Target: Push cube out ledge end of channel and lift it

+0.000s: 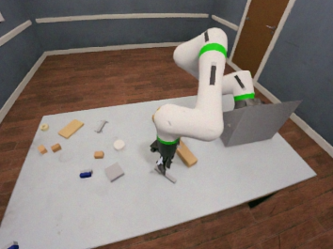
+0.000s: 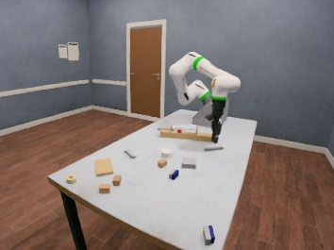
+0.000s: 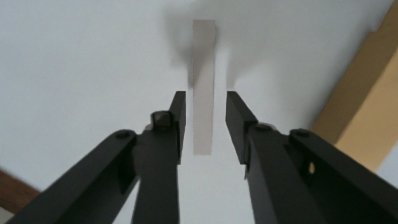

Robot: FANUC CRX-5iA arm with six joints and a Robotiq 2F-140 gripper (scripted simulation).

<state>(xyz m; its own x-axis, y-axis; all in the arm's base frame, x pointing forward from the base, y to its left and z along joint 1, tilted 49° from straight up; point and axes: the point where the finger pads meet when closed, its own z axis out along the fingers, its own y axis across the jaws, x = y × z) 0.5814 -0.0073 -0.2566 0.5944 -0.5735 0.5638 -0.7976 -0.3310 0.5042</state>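
Your fingers stand partly open, one on each side of the grey bar (image 3: 203, 85), and nothing is between them yet; in the wrist view the bar runs lengthwise down the gap with daylight on both sides. The gripper (image 1: 163, 166) points straight down over about the bar's middle, low over the tabletop (image 1: 245, 179).

Just beside it lies the wooden channel (image 2: 185, 134), with a pale roof strip and a small red thing in it that I take to be the cube (image 2: 179, 130); the exterior view is too coarse to be sure, and the top view hides most of the channel under the arm (image 1: 202, 109).

What could go wrong from here:
- The gap is only a little wider than the bar. If you descend off-centre, a fingertip lands on top of the bar and presses it flat instead of straddling it.
- Your fingers are about the bar's middle. A long bar held there may twist when it meets the cube.
- The channel sits close to your right finger. Any sideways drift could nudge it and shift the cube.
- The raised lip may stop the cube if the bar pushes low or crooked.
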